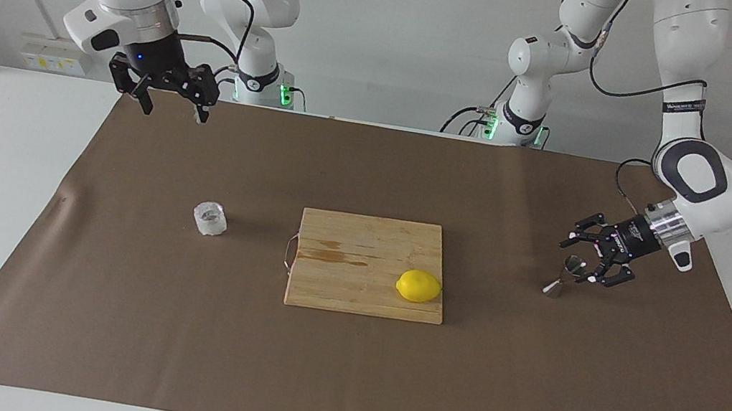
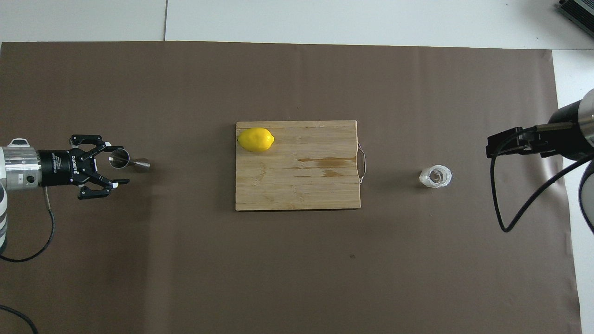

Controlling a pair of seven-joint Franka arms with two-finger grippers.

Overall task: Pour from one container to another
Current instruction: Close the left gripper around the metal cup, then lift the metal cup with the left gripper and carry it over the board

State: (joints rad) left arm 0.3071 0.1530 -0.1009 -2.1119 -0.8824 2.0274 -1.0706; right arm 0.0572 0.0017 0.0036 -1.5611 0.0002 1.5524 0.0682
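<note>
The glass tumbler (image 1: pixel 210 219) stands on the brown mat (image 1: pixel 340 376) beside the cutting board (image 1: pixel 354 283), toward the right arm's end of the desk. The steel jigger (image 1: pixel 565 274) stands well off the board's other end, between the part-spread fingers of the left gripper (image 1: pixel 580 255), untouched as far as can be seen. A lemon (image 1: pixel 418 286) lies on the board. The right gripper (image 1: pixel 172 105) waits raised, fingers wide, over the right arm's end of the mat.

"ROBOTIQ" on left gripper (image 2: pixel 111 167) body.

1. You have the cutting board (image 1: pixel 370 265) mid-table, the lemon (image 1: pixel 418 286) on its corner.
2. At the board's three o'clock in the facing view: the jigger (image 1: pixel 566 274).
3. At nine o'clock: the glass (image 1: pixel 210 218).
</note>
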